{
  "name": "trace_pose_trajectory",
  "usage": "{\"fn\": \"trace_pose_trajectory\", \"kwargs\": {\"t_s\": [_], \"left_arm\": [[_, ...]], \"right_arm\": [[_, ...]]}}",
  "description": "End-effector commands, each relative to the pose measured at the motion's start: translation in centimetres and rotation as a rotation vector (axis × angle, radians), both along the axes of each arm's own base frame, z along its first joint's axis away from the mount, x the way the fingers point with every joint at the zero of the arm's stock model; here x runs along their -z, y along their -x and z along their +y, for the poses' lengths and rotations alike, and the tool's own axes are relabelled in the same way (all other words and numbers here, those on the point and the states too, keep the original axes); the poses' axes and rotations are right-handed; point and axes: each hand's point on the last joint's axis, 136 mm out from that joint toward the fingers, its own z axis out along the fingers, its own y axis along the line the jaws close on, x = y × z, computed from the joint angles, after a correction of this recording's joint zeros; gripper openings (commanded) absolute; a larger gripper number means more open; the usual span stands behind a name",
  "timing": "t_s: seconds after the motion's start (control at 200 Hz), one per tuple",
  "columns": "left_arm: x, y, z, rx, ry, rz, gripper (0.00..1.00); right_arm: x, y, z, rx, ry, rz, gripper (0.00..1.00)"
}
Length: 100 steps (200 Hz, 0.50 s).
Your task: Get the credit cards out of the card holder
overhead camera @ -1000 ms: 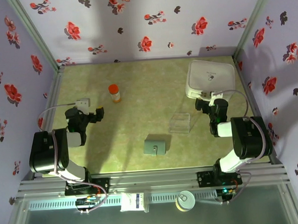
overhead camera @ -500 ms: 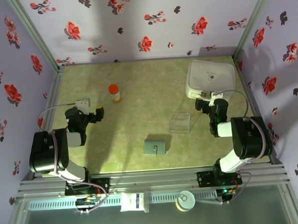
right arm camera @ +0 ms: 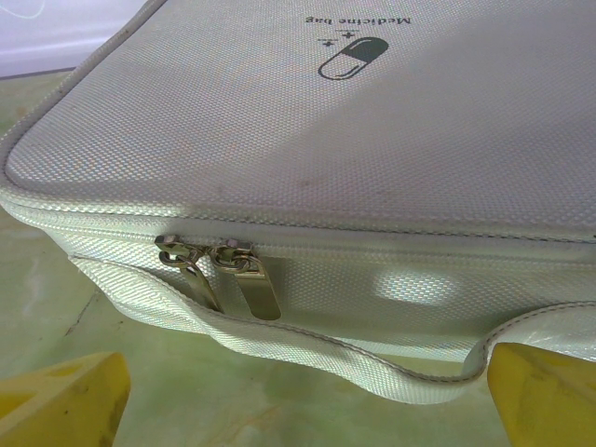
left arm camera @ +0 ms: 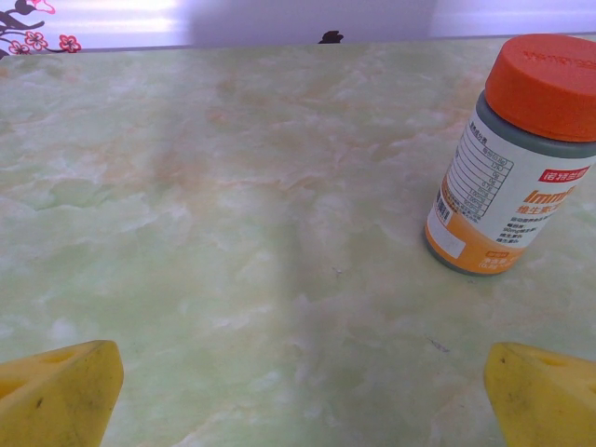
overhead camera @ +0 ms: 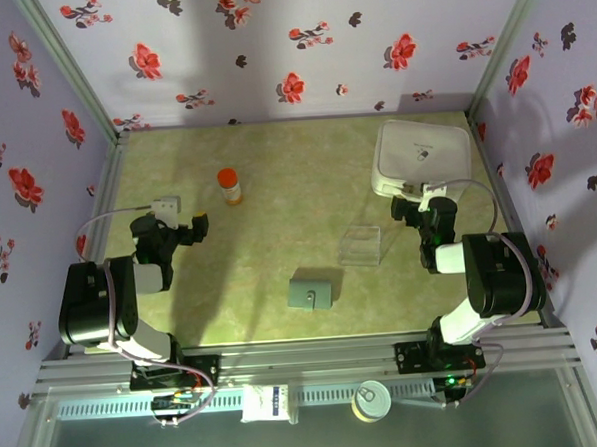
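Nothing has shifted in the last second: both arms sit parked at the near edge and the task has not yet begun. The left jaws stand wide open and empty, facing an orange-capped bottle (overhead camera: 231, 186). The right jaws, equally open and empty, face the white medicine bag (overhead camera: 422, 155). The grey card holder (overhead camera: 311, 292) lies shut on the tabletop (overhead camera: 275, 155) between the arms, near a clear plastic square (overhead camera: 361, 245); the credit cards are presumably inside.

Lab test booth, floral-papered walls (overhead camera: 289, 44)
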Motion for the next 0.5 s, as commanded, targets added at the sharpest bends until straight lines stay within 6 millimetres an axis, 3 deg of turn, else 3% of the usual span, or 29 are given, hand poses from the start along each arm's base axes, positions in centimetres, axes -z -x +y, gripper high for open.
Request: {"fn": "trace_pose_trajectory", "kwargs": {"t_s": [0.0, 0.495], "left_arm": [[-0.8, -0.2, 0.3, -0.001, -0.015, -0.040, 1.00], [-0.8, -0.5, 2.0, -0.111, -0.010, -0.037, 1.00]], "right_arm": [[-0.7, -0.3, -0.1, -0.006, 0.000, -0.033, 0.99], [-0.8, -0.5, -0.7, 0.035, 0.007, -0.015, 0.99]]}}
